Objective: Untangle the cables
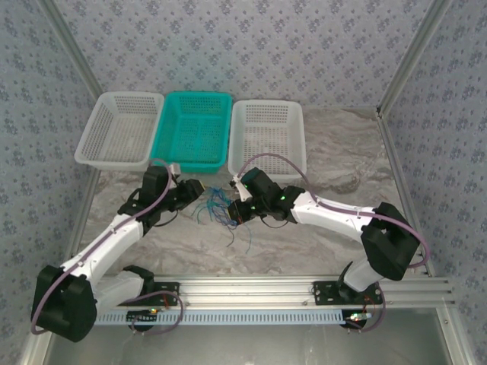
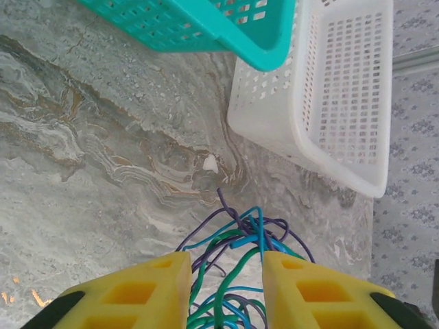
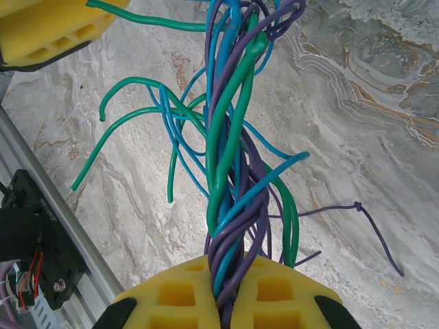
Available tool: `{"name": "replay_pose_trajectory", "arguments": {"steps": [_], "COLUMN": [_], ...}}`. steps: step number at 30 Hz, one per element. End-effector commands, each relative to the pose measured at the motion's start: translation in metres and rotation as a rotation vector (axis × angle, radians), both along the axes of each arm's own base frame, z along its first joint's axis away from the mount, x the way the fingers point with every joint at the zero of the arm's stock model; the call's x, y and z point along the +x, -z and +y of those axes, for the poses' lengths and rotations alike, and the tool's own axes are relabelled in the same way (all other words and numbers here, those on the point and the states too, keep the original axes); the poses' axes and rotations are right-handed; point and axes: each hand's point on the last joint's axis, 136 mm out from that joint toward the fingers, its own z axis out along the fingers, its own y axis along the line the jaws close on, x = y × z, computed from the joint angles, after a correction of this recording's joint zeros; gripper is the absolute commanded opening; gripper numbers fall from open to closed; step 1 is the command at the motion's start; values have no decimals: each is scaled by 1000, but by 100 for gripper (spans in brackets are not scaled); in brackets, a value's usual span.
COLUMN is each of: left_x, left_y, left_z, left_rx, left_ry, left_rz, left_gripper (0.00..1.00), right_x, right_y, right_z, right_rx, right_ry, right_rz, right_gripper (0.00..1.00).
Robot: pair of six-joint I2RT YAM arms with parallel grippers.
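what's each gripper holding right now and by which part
Right gripper clamps the bundle of thin blue, green and purple cables at its twisted stem. Left gripper straddles loose strands, jaws apart, no grip evident.

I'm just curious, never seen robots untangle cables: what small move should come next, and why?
Probably shut the left tool, which stands open around the cables; the right tool grips them twisted together, so both could then pull them apart.
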Motion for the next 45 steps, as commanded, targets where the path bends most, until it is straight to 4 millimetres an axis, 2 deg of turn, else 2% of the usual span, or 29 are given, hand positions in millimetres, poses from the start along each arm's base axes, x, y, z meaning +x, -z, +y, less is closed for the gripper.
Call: {"name": "replay_pose_trajectory", "arguments": {"steps": [1, 12, 16, 17, 20, 22, 23, 24, 25, 26, 27, 28, 31, 36, 42, 45], "left_x": [2, 4, 5, 5, 7, 8, 8, 8, 7, 6, 5, 4, -2, -8, -8, -8], "left_y": [0, 2, 2, 0, -16, -37, -49, -59, -66, -72, -74, -73, -57, -20, -16, -21], "left_z": [-3, -5, -4, -4, -4, -5, -4, -4, -4, -4, -6, -9, -19, -31, -35, -36], "left_rx": [-17, -19, -18, -19, -27, -38, -38, -35, -31, -27, -15, 1, 68, 148, 142, 137], "left_ry": [5, 8, 5, 5, 9, 19, 23, 28, 34, 44, 61, 81, 149, 193, 199, 205], "left_rz": [4, 20, 21, 15, -31, -92, -125, -155, -176, -198, -211, -216, -199, -134, -133, -140], "left_gripper": [30, 18, 6, 0, 0, 0, 0, 0, 0, 0, 0, 0, 0, 0, 0, 0], "right_x": [-2, -2, -3, -4, -8, -9, -10, -12, -15, -18, -20, -21, -14, 5, 31, 48], "right_y": [-15, -22, -21, -20, -10, 8, 19, 30, 39, 48, 52, 51, 30, -19, -52, -49], "right_z": [2, 3, 3, 3, -1, -11, -18, -23, -27, -30, -32, -31, -27, -18, 7, 21], "right_rx": [43, 62, 64, 66, 58, 17, -10, -34, -54, -76, -93, -97, -76, -31, 92, 95], "right_ry": [-13, -13, -20, -25, -30, -3, 12, 17, 19, 19, 15, 5, 2, 3, 13, 10], "right_rz": [-22, -30, -29, -28, -26, -16, -7, 3, 16, 35, 52, 60, 12, -127, -248, -301], "right_gripper": [0, 0, 0, 0, 0, 1, 6, 17, 29, 46, 52, 54, 57, 62, 62, 61]}}
